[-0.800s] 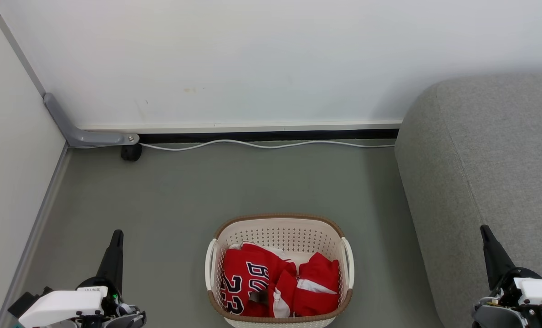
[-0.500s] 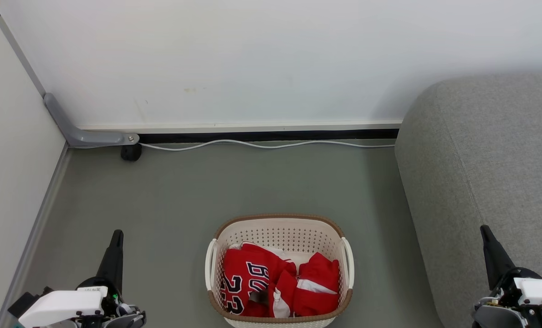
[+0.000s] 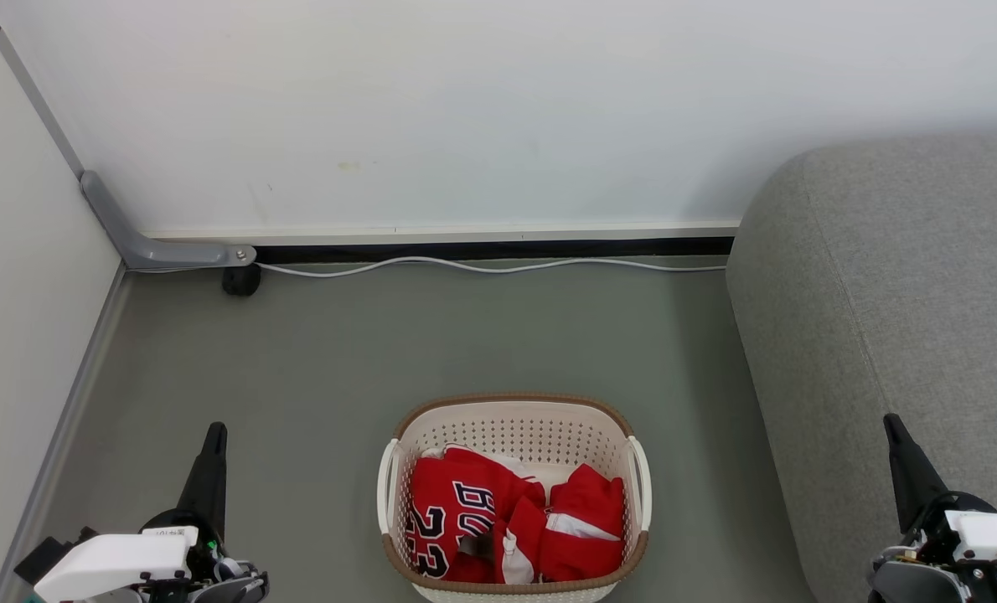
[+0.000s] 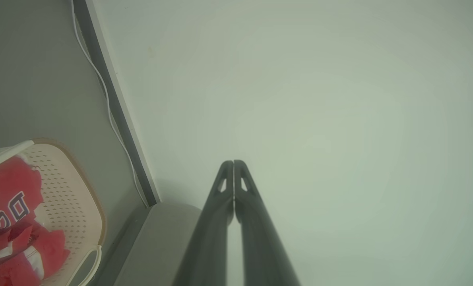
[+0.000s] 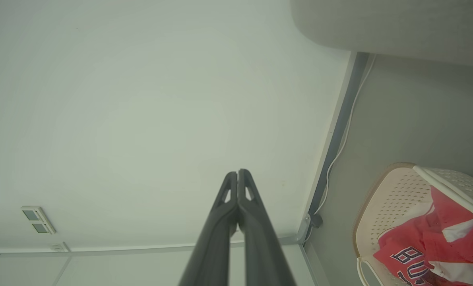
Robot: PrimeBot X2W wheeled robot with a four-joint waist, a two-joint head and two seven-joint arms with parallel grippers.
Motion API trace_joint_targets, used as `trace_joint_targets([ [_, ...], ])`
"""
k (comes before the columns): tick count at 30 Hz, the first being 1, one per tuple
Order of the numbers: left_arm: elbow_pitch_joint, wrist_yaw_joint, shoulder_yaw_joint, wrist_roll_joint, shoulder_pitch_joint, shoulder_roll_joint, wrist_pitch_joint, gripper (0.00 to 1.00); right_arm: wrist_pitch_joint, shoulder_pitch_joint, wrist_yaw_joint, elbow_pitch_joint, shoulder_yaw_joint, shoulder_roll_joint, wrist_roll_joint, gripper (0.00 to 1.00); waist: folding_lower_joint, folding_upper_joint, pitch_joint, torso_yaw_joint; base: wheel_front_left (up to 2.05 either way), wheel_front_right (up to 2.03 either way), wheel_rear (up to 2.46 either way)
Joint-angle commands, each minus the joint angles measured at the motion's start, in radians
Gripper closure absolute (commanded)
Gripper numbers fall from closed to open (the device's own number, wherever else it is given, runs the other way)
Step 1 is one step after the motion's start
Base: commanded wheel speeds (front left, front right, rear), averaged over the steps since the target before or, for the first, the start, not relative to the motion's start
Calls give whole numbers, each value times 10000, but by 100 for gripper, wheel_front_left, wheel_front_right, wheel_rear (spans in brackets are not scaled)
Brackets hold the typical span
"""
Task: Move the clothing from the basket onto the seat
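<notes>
Grey floor [image 3: 314, 360] below a white wall [image 3: 465, 109]; a white cable [image 3: 482, 266] runs along the skirting. Mid-floor, the laundry basket [image 3: 515, 410] holds the red clothing [image 3: 465, 511] bunched inside, with the grey sofa [image 3: 901, 293] to its right, not touching. Flanking the basket, left gripper [image 3: 215, 430] and right gripper [image 3: 891, 420] are both pinched closed and empty.

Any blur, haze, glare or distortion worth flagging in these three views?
Head view: sharp, evenly lit, no glare; the light-grey fabric sofa throws a soft shadow on the white wall. Left wrist view: hazy, low-contrast; the cream perforated plastic basket looks soft. Right wrist view: same haze; the red fabric clothing looks washed-out.
</notes>
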Motion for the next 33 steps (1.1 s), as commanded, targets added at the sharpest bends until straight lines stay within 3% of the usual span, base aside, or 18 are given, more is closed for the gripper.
trace_joint_targets([
  [1,-290,-73,321,-40,-578,173,57,100,73,-365,42,-313,179,-108,117,100,0,0,0,0,0,0,0],
  [12,-290,-73,321,-40,-578,173,57,100,73,-365,42,-313,179,-108,117,100,0,0,0,0,0,0,0],
  [13,36,2,-3,0,18,-9,-6,0,-2,9,-2,36,6,4,-4,0,0,0,0,0,0,0,0],
  [23,569,9,-99,33,165,-185,-207,0,-60,127,-1,441,127,87,-75,0,23,0,-15,-5,0,0,0],
  [33,717,2,-280,314,-122,-115,-509,0,-357,-166,2,447,404,-147,-320,0,1,0,11,-16,0,0,0],
])
